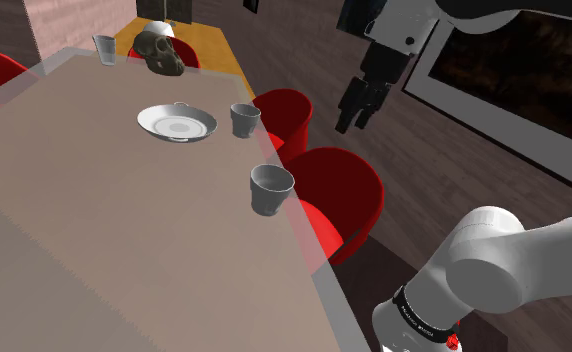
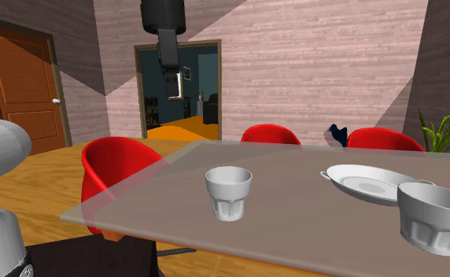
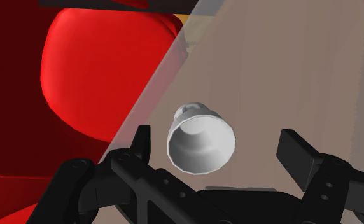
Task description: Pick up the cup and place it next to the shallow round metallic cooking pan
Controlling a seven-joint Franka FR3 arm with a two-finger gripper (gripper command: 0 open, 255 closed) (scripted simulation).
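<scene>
Approach stage: the gripper (image 1: 357, 118) hangs high, fingers spread wide, nothing held. The grey cup (image 1: 272, 188) sits on the bench (image 1: 124, 240), well apart from the shallow pan (image 1: 177, 124). Next, I'd say, it needs a descent to straddle that cup. A second cup (image 1: 245, 119) stands just beside the pan, and the wrist view hides the target's base

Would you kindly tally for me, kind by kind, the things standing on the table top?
Pale grey faceted cups: 2
Shallow round silvery pan: 1
Dark skull-shaped ornament: 1
Clear drinking glass: 1
Total: 5
</scene>
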